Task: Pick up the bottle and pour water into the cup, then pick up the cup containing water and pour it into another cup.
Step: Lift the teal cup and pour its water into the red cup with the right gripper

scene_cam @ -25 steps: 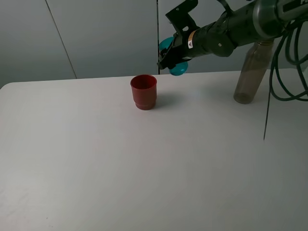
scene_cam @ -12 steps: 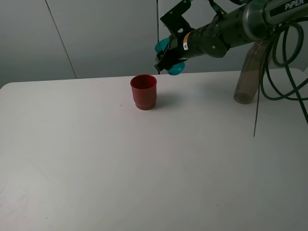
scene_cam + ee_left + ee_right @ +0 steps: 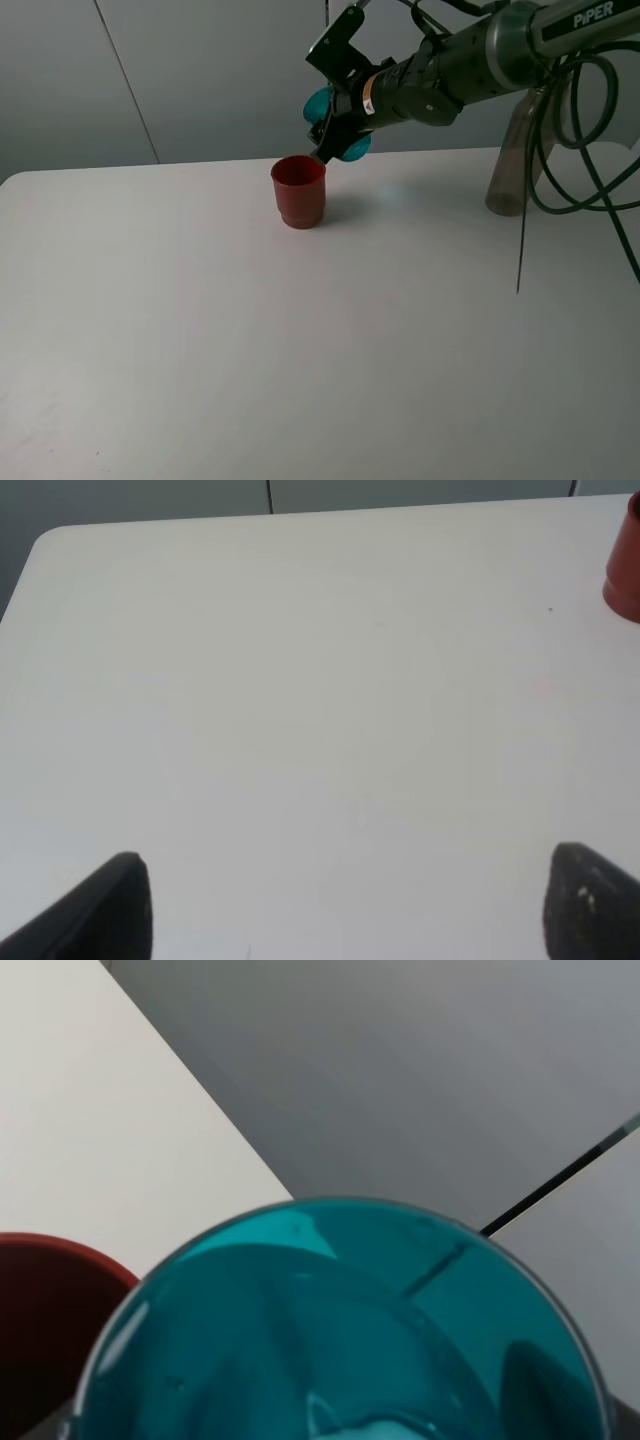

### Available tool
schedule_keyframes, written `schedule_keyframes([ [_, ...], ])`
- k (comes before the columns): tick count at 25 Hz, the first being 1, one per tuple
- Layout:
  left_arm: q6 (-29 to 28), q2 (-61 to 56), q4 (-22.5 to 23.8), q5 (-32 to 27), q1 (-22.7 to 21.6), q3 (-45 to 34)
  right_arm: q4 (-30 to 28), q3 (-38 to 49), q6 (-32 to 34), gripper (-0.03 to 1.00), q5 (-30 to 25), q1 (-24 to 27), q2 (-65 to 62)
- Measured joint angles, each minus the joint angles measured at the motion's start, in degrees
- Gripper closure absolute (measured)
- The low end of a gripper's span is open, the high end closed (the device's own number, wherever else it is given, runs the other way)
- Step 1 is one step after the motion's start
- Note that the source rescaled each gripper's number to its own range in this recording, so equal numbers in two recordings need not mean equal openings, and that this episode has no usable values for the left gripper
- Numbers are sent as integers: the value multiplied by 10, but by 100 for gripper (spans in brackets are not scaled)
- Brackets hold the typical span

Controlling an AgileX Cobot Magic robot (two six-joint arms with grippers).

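While the right gripper [image 3: 335, 128] clamped the tilted teal tumbler [image 3: 338, 140] just above the red cup [image 3: 298, 190], its mouth sat off-centre, so water could spill onto the worktop [image 3: 300, 350]; grey-brown bottle [image 3: 512, 160] stood well apart. Left wrist: left gripper [image 3: 345, 900] spread, worktop bare. Right wrist: tumbler [image 3: 340, 1330] overlapped the cup's rim [image 3: 50, 1310] only partly.

table [image 3: 300, 350]: white, matte, rounded corner seen at far left | wall panels [image 3: 200, 70]: grey, set behind table's far edge, split by dark seams | cables [image 3: 585, 150]: dark, looped above table's right side
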State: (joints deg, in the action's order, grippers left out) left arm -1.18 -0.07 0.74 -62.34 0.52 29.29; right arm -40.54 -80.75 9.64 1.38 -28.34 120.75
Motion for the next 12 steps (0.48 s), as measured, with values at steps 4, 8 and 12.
schedule_keyframes([
  [4,0,0,0,0,0,0,-23,0,-3,85,-4,-4,0],
  [8,0,0,0,0,0,0,-40,-6,-5,85,-14,-4,0],
  [12,0,0,0,0,0,0,-54,-6,-21,85,-18,-5,0],
])
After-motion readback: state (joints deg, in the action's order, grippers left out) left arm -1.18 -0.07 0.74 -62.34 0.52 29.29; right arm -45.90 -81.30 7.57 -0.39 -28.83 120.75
